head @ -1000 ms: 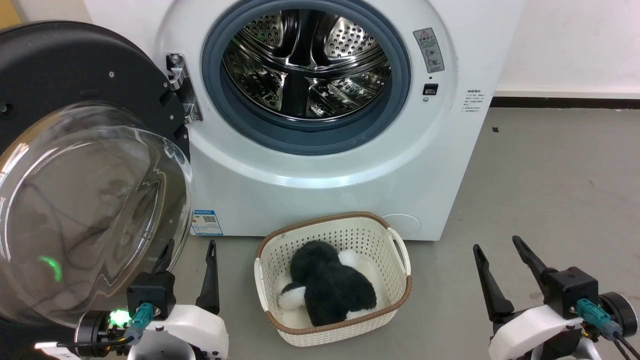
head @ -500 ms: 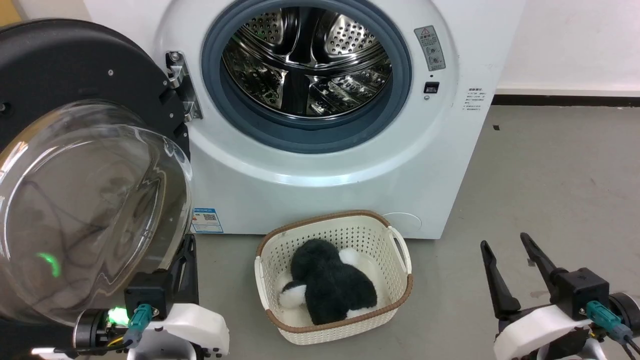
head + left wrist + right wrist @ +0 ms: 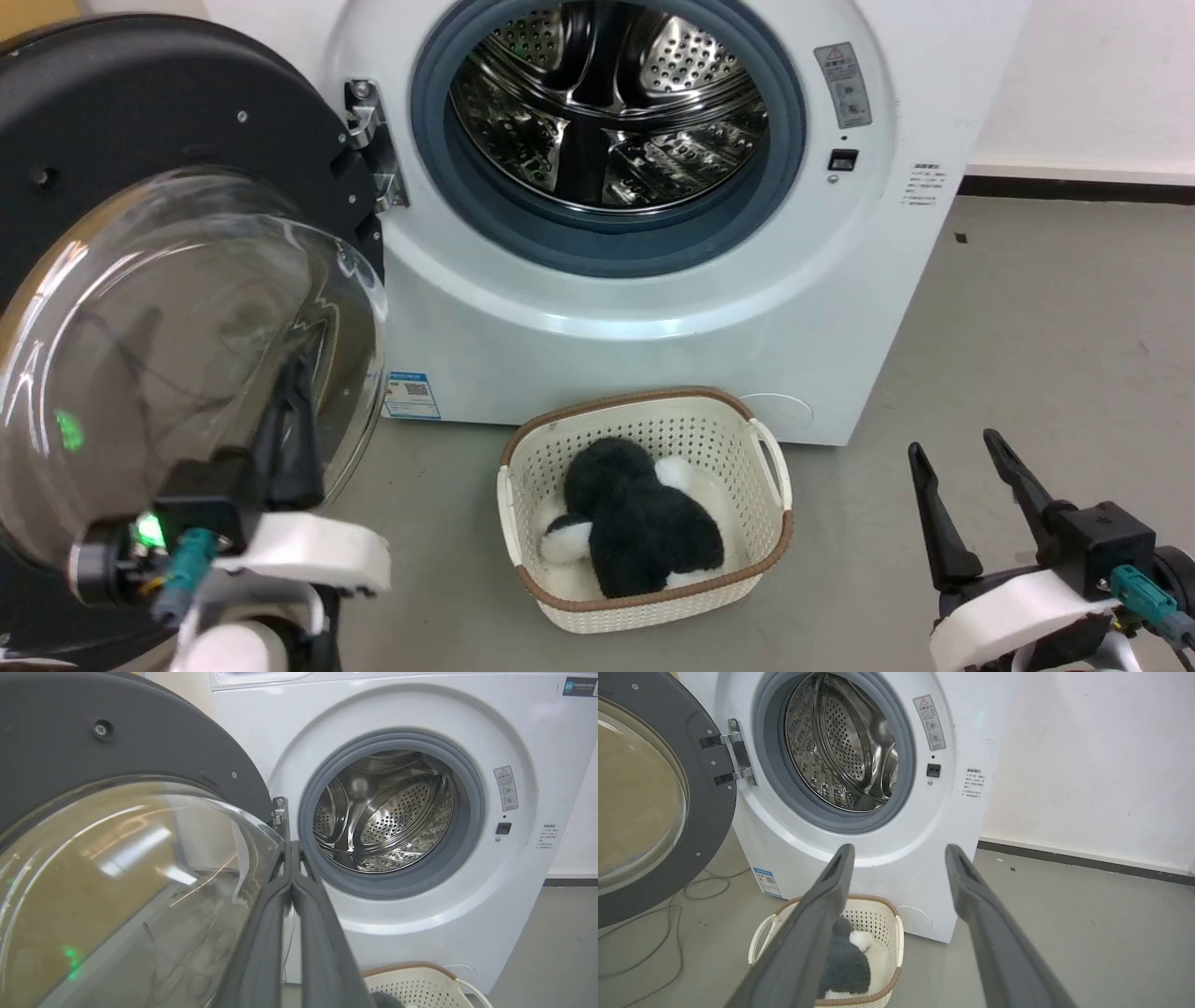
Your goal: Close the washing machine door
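Note:
The washing machine door (image 3: 140,121) stands swung wide open at the left, its black rim around a bulging glass bowl (image 3: 168,355), with the hinge (image 3: 373,149) at its right edge. The white washing machine (image 3: 653,317) shows its steel drum (image 3: 607,112) open. My left gripper (image 3: 301,373) is shut on nothing and rises close against the bowl's right edge, partly seen through the glass. In the left wrist view the left gripper (image 3: 292,843) has its fingers pressed together beside the glass (image 3: 117,882). I cannot tell whether they touch it. My right gripper (image 3: 953,446) hangs open, low on the right.
A cream perforated basket (image 3: 644,429) holding a black-and-white plush toy (image 3: 635,527) sits on the floor just before the machine. Cables (image 3: 644,947) lie on the grey floor under the door. A white wall (image 3: 1087,765) runs to the right of the machine.
My left gripper's fingers have come together, and it has moved left and up against the glass bowl. The camera has shifted, sliding the scene to the right. The door has not swung.

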